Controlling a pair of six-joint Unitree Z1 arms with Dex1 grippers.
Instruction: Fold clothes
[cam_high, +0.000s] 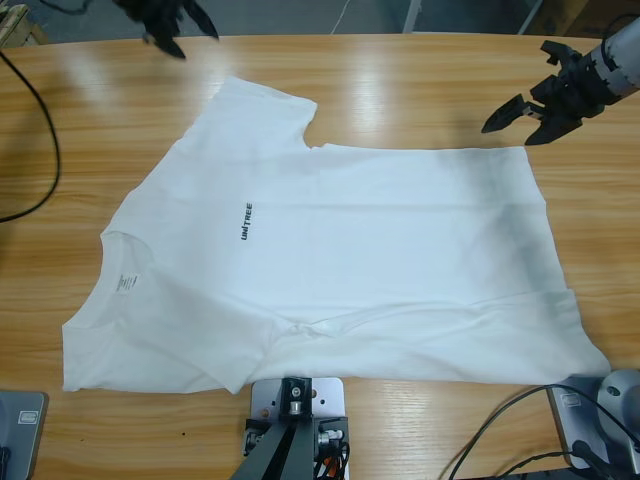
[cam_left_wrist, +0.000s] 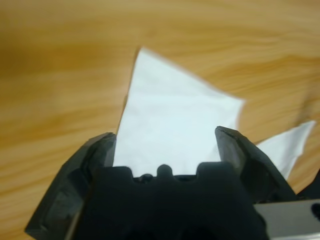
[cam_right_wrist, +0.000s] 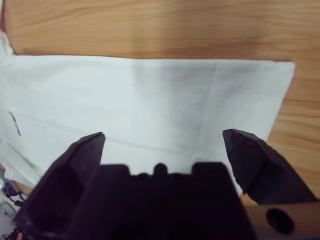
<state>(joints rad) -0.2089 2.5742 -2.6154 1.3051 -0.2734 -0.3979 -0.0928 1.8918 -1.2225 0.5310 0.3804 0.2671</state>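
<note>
— White cloth over most of the table (cam_high: 420, 80): the T-shirt (cam_high: 330, 270) lies flat, chest up, collar (cam_high: 110, 245) toward 9 o'clock and hem toward 3 o'clock.

— Lettering?

— Small and black, on the chest (cam_high: 246, 222), just 3 o'clock of the collar. A white neck label (cam_high: 125, 284) shows inside the collar. One sleeve (cam_high: 262, 110) spreads toward 11 o'clock; the other sleeve (cam_high: 140, 355) lies at about 8 o'clock, near the front edge.

— And the left gripper (cam_high: 180, 30)?

— At 11 o'clock in the high view, above the far sleeve and clear of the cloth. Its jaws are spread apart, nothing between them (its wrist view looks down on a white sleeve corner (cam_left_wrist: 170, 120) against bare wood).

— The right gripper (cam_high: 515, 118)?

— At 2 o'clock, over bare wood just beyond the shirt's far hem corner. Its jaws gape wide too, gripping nothing. From its wrist, the left gripper (cam_left_wrist: 165, 145) aside, the right gripper (cam_right_wrist: 162, 145) frames the shirt's lower body, with the hem corner (cam_right_wrist: 285, 67) toward 2 o'clock of that view.

— Wrinkles?

— A few soft creases near the front edge, around 6 o'clock (cam_high: 330, 330); elsewhere the cloth lies smooth.
</note>
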